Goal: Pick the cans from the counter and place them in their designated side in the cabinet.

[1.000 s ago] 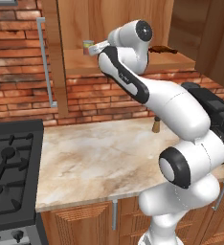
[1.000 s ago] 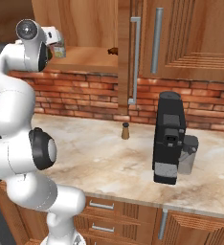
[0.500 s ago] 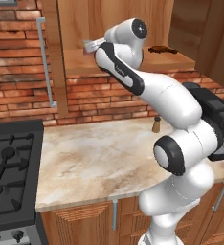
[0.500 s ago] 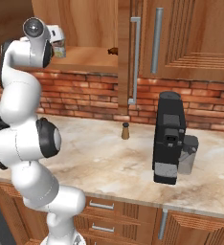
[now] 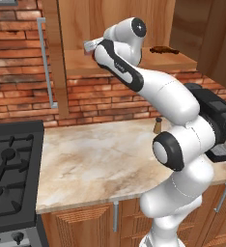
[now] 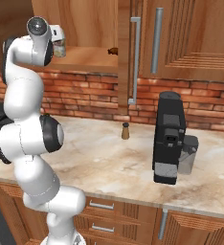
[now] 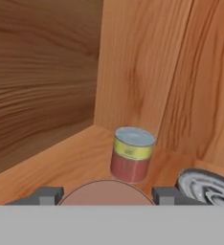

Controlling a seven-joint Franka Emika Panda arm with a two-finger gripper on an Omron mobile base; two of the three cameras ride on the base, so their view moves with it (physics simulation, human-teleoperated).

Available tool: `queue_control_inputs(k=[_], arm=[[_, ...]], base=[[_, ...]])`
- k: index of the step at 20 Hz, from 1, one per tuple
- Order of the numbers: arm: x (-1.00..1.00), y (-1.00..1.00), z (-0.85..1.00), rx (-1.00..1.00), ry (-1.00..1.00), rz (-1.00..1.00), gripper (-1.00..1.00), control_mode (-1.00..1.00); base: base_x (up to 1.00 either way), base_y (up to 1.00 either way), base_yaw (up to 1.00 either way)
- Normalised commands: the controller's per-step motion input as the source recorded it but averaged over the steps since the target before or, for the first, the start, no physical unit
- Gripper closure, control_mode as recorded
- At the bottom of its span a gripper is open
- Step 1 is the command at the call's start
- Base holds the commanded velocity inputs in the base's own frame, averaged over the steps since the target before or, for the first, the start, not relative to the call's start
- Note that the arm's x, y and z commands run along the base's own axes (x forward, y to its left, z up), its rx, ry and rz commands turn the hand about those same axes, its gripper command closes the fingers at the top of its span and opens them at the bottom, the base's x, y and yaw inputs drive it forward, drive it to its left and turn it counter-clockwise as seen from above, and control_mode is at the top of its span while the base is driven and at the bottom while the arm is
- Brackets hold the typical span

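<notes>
the arm reaches up into the cabinet (image 5: pixel 120 62), its gripper (image 7: pixel 103 195) clenched on the dark red can (image 7: pixel 104 192) over the shelf. the silvery can with red-and-yellow label (image 7: pixel 131 154) stands upright deep in the cabinet's corner, just ahead.

Silvery can with red-and-yellow label (image 7: pixel 132 154): upright on bare wooden shelf of light-wood cabinet (image 7: pixel 47 165), near back corner. Plain dark red can (image 7: pixel 103 192): round top visible between hand's 2 fingertips (image 7: pixel 47 195), above shelf.
</notes>
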Motion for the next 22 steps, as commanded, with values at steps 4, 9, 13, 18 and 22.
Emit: queue_control_inputs(k=[4, 9, 13, 18, 22], arm=[[0.0, 0.01, -0.21, 0.0, 0.0, 0.02, -1.0, -1.0], [0.0, 0.05, 0.0, -0.02, -0.04, 0.03, -1.0, -1.0], [0.08, 0.11, 0.17, -0.06, -0.09, 0.03, -1.0, -1.0], [0.24, 0.06, 0.07, -0.08, -0.09, 0.04, -1.0, -1.0], [0.31, 0.11, 0.0, -0.09, -0.06, 0.04, -1.0, -1.0]], base=[[0.0, 0.0, 0.0], [0.0, 0.0, 0.0], [0.0, 0.0, 0.0], [0.0, 0.0, 0.0], [0.0, 0.0, 0.0]])
